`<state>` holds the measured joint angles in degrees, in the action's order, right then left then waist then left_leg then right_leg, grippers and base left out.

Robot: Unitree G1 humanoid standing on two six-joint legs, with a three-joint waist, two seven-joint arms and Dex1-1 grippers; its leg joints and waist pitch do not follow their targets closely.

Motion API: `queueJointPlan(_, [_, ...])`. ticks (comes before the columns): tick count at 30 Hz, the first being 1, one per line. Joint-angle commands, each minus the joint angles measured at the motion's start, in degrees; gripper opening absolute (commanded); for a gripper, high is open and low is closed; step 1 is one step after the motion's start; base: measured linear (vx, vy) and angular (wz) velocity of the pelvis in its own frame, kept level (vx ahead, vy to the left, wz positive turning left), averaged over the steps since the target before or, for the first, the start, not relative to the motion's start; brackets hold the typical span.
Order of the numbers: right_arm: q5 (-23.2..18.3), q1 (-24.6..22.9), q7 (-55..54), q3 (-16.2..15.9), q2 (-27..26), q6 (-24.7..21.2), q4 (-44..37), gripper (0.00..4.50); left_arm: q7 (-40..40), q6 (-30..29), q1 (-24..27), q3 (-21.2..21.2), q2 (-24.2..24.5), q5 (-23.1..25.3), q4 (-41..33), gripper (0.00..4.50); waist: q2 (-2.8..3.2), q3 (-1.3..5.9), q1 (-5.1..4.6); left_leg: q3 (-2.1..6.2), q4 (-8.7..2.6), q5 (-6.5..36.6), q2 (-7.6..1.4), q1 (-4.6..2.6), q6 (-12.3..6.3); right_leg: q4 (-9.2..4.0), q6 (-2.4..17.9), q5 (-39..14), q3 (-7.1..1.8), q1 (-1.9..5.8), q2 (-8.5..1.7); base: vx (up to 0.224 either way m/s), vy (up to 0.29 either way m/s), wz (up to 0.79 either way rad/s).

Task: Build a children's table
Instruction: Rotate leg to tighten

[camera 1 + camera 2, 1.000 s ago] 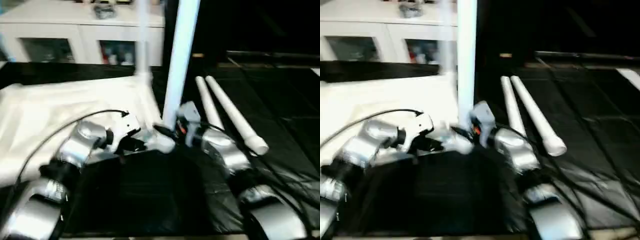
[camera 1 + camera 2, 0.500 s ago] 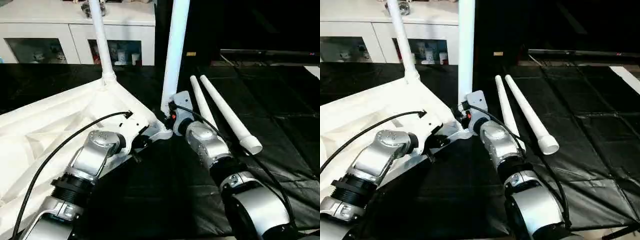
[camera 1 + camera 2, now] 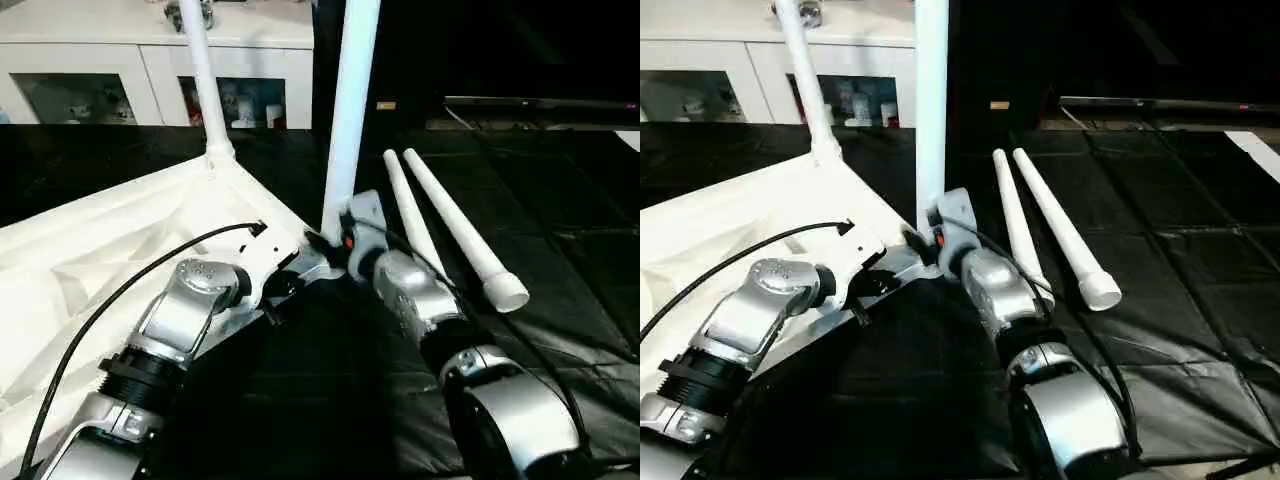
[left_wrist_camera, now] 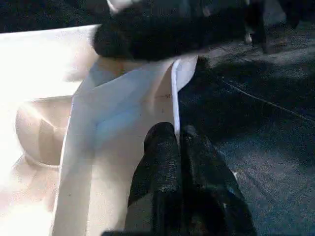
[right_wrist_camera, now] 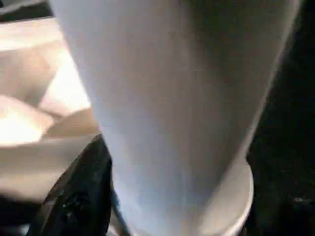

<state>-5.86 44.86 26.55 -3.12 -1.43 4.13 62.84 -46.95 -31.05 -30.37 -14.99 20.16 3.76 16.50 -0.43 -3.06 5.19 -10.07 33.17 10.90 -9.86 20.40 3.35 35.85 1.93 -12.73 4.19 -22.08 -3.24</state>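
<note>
The children's table top (image 3: 90,250) lies upside down on the black mat, ribbed underside up. One white leg (image 3: 200,80) stands in the far corner socket. A second leg (image 3: 345,120) stands upright in the near right corner. My left gripper (image 4: 177,142) is shut on the thin rim of the top beside that corner. In the left eye view it (image 3: 283,285) reaches in from the left. My right gripper (image 3: 322,243) sits at the base of the near upright leg (image 5: 172,98), which rises close in front of the right wrist camera.
Two loose white legs (image 3: 408,210) (image 3: 462,235) lie side by side on the mat to the right of my right arm. A white cabinet (image 3: 150,60) with glass-fronted shelves stands behind the table top. A black cable (image 3: 130,280) runs along my left forearm.
The head view has swung and steadied. Both grippers remain at the same near corner, and the leg still stands upright there.
</note>
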Motion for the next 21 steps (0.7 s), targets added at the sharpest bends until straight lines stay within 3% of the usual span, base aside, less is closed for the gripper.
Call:
queueJointPlan(1, [1.7,-2.5,2.5,-2.1,0.7,-1.9,1.1,3.59,-0.8,2.0,-2.5,-0.5,1.2,0.3,0.5,0.00,0.88,3.18,0.14,1.55,-4.18,10.2,-3.75,-0.10,-1.18,-4.42,13.0,-4.3,-3.81,2.59,-5.96,0.000,0.000,0.00])
queueJointPlan(3, [1.7,-3.6,4.8,-2.4,2.0,-2.0,-0.7,3.91,-1.8,3.1,-2.7,-0.9,2.0,0.5,1.5,0.00,1.14,3.12,0.28,1.61,-4.19,10.5,-3.84,-0.19,-1.29,-4.57,13.2,-5.0,-3.80,2.62,-6.12,0.000,0.000,0.00])
queueJointPlan(5, [1.2,-4.1,5.9,-2.3,2.4,-2.2,-1.7,3.97,-2.3,3.7,-2.8,-1.1,2.4,0.6,2.0,0.00,0.99,3.15,0.26,1.58,-4.19,10.7,-3.92,-0.15,-1.48,-4.57,13.1,-4.9,-3.86,2.67,-6.16,0.000,0.000,0.00])
queueJointPlan(6, [0.8,-4.9,7.3,-2.1,3.0,-2.4,-3.1,4.01,-3.0,4.6,-2.9,-1.3,2.8,0.7,2.5,0.00,1.36,3.27,0.29,1.63,-4.17,10.5,-4.00,-0.28,-1.32,-4.39,13.3,-4.4,-3.83,2.65,-6.16,0.000,0.000,0.00])
queueJointPlan(7, [0.3,-6.0,9.2,-2.2,4.1,-2.5,-5.2,4.11,-3.9,5.6,-3.1,-1.5,3.3,0.7,3.2,0.00,1.17,3.09,0.25,1.56,-4.21,10.6,-3.91,-0.24,-1.71,-4.64,13.1,-4.4,-3.80,2.65,-5.95,0.000,0.000,0.00])
queueJointPlan(10, [-0.5,-8.6,14.3,-2.7,6.8,-2.9,-10.4,4.40,-6.3,8.7,-3.5,-1.8,4.4,0.6,4.8,0.00,1.27,3.31,0.46,1.54,-3.93,8.5,-3.92,-0.09,-2.46,-4.14,13.8,-0.8,-3.73,2.90,-6.02,0.000,0.000,0.00])
queueJointPlan(14, [-1.1,-12.1,19.8,-3.4,11.1,-3.9,-18.2,4.46,-9.9,14.4,-3.7,-2.8,6.4,0.6,7.3,0.00,1.10,3.42,1.07,1.48,-3.64,7.0,-3.82,0.02,-3.45,-4.09,13.7,1.1,-3.54,3.10,-6.00,0.000,0.000,0.00])
queueJointPlan(15, [-1.6,-13.4,22.1,-3.9,13.1,-4.5,-21.9,4.46,-11.4,15.8,-3.6,-3.1,7.1,0.4,7.9,0.00,1.55,3.38,1.29,1.48,-3.58,7.0,-3.73,0.03,-3.66,-4.22,13.3,0.8,-3.50,3.17,-5.82,0.000,0.000,0.00])
queueJointPlan(16, [-1.9,-14.3,23.6,-4.1,14.3,-5.1,-24.4,4.46,-12.4,16.7,-3.7,-3.3,7.6,0.2,8.5,0.00,1.35,3.76,1.39,1.47,-3.39,6.1,-3.99,-0.10,-3.67,-3.75,13.1,2.5,-3.52,3.11,-5.89,0.000,0.000,0.00])
queueJointPlan(18, [-2.4,-15.8,27.1,-4.6,17.0,-6.1,-29.1,4.46,-15.4,19.4,-3.4,-4.0,8.6,-0.2,9.4,0.00,1.24,3.71,1.55,1.42,-3.19,4.6,-3.88,0.25,-4.55,-3.49,13.4,5.0,-3.41,3.07,-5.82,0.000,0.000,0.00])
queueJointPlan(21, [-3.8,-17.0,32.1,-5.4,20.1,-7.7,-34.1,4.46,-19.9,23.6,-3.1,-4.9,10.0,-0.7,10.1,0.00,1.05,3.61,1.80,1.36,-3.11,5.5,-3.88,0.31,-5.11,-3.70,13.4,3.6,-3.36,3.10,-5.85,0.000,0.000,0.00])
